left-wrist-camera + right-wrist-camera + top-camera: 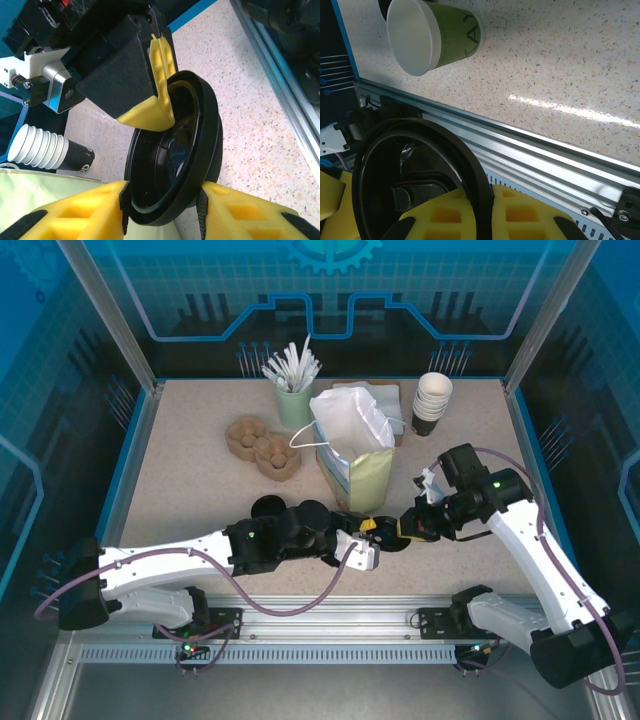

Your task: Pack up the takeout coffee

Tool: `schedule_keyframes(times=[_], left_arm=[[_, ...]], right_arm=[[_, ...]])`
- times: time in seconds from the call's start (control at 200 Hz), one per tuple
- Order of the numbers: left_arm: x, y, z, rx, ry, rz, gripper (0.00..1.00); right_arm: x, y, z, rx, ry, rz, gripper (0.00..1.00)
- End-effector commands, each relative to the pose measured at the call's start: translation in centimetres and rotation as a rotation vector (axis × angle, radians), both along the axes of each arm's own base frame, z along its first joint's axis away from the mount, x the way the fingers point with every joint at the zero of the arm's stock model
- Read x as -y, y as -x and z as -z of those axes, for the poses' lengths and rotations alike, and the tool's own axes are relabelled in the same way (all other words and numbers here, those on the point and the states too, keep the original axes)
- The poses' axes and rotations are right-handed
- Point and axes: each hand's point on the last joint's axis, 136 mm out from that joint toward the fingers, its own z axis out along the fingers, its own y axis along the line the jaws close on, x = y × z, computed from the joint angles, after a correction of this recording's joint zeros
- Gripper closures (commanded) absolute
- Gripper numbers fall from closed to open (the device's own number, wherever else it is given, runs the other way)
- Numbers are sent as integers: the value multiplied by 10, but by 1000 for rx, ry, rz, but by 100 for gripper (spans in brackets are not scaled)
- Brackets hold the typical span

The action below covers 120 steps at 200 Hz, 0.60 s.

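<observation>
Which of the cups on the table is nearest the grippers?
The lidless pale green cup just in front of the white bag, beside the gripped black lid; the stirrer cup and the stacked cups stand farther back.

Surface [190, 480]: speckled beige top with a blue border and a metal rail along the near edge.
Pulp carriers [262, 445]: two brown moulded trays, touching, at 10 o'clock from centre.
Green holder [295, 407]: upright at 12 o'clock, filled with white sticks.
White bag [350, 435]: standing open just beyond centre, with a pale green side panel.
Brown flat stack [380, 392]: behind the bag at 1 o'clock, partly hidden.
Cup stack [432, 403]: white-rimmed nested cups, upright, at 2 o'clock.
Black round piece [267, 507]: at 8 o'clock, close to centre.
Pale green cup [435, 32]: lidless, upright, near the rail.
</observation>
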Motion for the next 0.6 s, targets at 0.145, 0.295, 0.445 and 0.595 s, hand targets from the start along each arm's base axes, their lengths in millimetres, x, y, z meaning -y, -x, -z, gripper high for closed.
schedule_keyframes(times=[0.145, 0.295, 0.445, 0.595], left_arm=[[-3, -10, -10, 79, -39, -30, 62], [0, -9, -10, 80, -31, -18, 66], [5, -9, -8, 95, -39, -10, 68], [11, -8, -10, 99, -31, 7, 71]], right_arm=[[-3, 6, -3, -31, -32, -24, 100], [-5, 6, -5, -36, -48, -30, 100], [-8, 6, -8, -40, -65, -39, 100], [-11, 7, -9, -44, -79, -49, 100]])
